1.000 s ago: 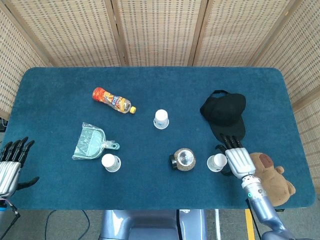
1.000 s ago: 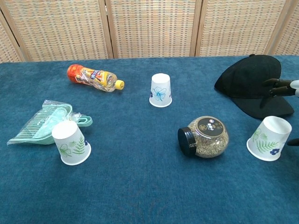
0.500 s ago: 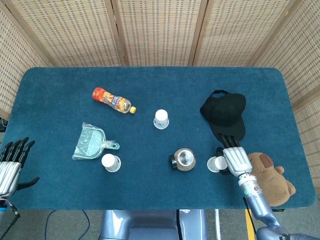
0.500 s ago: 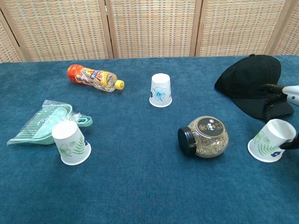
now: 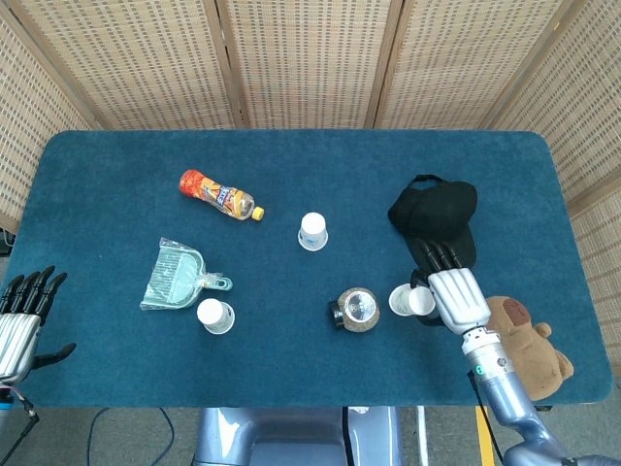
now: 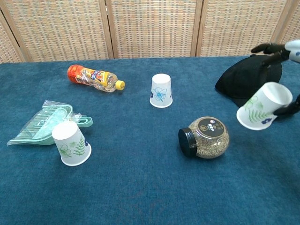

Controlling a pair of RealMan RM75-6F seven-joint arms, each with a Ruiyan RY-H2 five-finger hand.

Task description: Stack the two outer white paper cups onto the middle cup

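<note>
Three white paper cups with plant prints stand upside down or are held. The middle cup (image 5: 312, 232) (image 6: 161, 91) stands at the table's centre. The left cup (image 5: 215, 316) (image 6: 71, 143) stands beside a green dustpan. My right hand (image 5: 452, 295) (image 6: 283, 49) grips the right cup (image 5: 407, 301) (image 6: 263, 107) and holds it tilted above the table, near the black cap. My left hand (image 5: 21, 313) hangs at the far left edge with fingers spread and nothing in it.
A lying jar (image 5: 356, 310) (image 6: 204, 137) sits just left of the lifted cup. A black cap (image 5: 437, 218) (image 6: 252, 77) lies behind it, a plush toy (image 5: 524, 345) to the right. An orange bottle (image 5: 219, 194) and green dustpan (image 5: 177, 278) lie on the left.
My right hand closed on the right cup and lifted it off the table, tilting it and carrying it up and slightly left. The left hand stayed still.
</note>
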